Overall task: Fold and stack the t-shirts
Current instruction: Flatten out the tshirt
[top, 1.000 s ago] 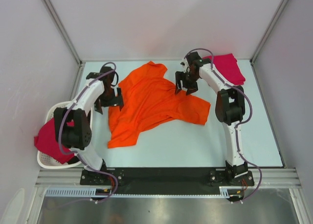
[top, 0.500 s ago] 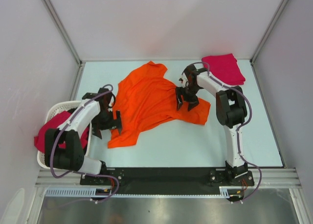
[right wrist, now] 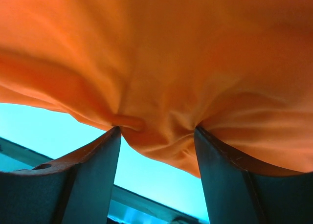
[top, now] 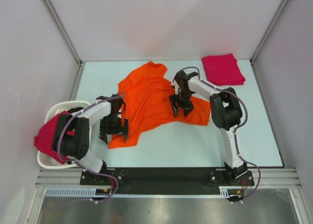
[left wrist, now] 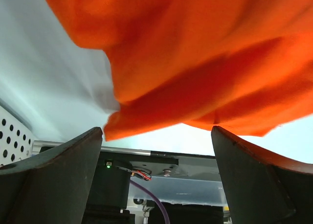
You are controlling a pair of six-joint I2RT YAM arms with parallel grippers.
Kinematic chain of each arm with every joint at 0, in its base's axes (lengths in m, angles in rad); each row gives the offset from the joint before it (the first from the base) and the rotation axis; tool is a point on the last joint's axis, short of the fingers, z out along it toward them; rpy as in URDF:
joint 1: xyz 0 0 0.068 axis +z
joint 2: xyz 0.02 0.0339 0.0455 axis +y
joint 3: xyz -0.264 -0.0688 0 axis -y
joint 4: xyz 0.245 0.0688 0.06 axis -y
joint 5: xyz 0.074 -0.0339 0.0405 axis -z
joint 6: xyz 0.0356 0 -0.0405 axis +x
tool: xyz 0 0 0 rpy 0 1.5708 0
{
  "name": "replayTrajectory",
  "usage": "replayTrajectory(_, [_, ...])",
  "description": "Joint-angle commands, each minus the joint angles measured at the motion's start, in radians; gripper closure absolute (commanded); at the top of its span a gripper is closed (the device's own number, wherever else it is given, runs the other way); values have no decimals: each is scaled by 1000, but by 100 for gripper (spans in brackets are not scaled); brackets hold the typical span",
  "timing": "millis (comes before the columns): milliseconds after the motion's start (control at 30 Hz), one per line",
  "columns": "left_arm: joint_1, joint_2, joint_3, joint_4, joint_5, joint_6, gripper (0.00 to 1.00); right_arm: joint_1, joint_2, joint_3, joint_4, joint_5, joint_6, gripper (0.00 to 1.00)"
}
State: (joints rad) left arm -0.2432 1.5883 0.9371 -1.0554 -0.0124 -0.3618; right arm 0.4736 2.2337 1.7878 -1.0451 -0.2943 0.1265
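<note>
You're grabbing the bright orange cotton t-shirt point(top: 146, 92): right gripper point(top: 180, 108) half open round a bunch of it, left gripper point(top: 114, 136) wide open and empty; pinch next.

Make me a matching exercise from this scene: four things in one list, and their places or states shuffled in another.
Things:
1. orange t-shirt
2. folded crimson-pink t-shirt
3. white basket
4. left gripper

Places or states:
a. far right corner of the table
b. crumpled across the table's middle
c. open, at the orange t-shirt's near left corner
d. beside the table's left edge, holding pink cloth

Pairs: 1-b, 2-a, 3-d, 4-c
</note>
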Motion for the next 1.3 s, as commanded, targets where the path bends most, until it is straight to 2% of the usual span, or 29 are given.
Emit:
replayTrajectory(0, [-2,-1,-35,21,14,-8,0,14,-62,-88,-76,116,-11,32])
replayTrajectory(100, [-1,2,-37,23,-20,-14,2,31,-97,-125,-85,139,-1,32])
replayTrajectory(167, [1,25,-47,29,-15,-16,9,49,-120,-148,-98,176,2,32])
replayTrajectory(300, [13,42,-27,38,-1,10,14,65,-174,-205,-112,188,16,31])
replayTrajectory(333, [15,47,-27,49,32,18,26,66,-183,-220,-110,195,18,31])
replayTrajectory(367, [18,73,-29,61,55,26,34,66,-186,-225,-105,201,16,31])
replayTrajectory(400, [21,88,-29,78,74,44,55,65,-184,-223,-104,205,16,31])
replayTrajectory(467, [19,128,-29,92,114,67,79,60,-174,-197,-110,201,16,31])
replayTrajectory(500, [19,163,-23,107,117,69,100,57,-171,-183,-118,202,15,31])
replayTrajectory(567, [18,185,-3,120,127,86,100,54,-160,-144,-127,198,10,31])
replayTrajectory(667, [18,156,115,126,130,86,100,43,-148,-105,-139,181,6,31])
replayTrajectory(833, [-4,36,467,152,114,15,100,34,-151,-71,-145,191,4,32])
replayTrajectory(900, [-42,27,648,147,34,4,100,28,-166,-30,-153,205,2,33])
replayTrajectory(1033, [-62,32,883,189,-61,-40,100,10,-207,42,-145,235,-2,34])
replayTrajectory(1133, [-61,162,1101,173,-86,-66,100,-12,-249,53,-116,175,-19,34])
replayTrajectory(1167, [-59,258,1168,141,-80,-65,100,-16,-258,51,-107,153,-22,34])
replayTrajectory(1200, [-59,319,1306,121,-78,-63,100,-30,-263,48,-99,123,-28,34])
replayTrajectory(1267, [-47,412,1403,94,-51,-92,100,-36,-282,10,-86,32,-37,34])
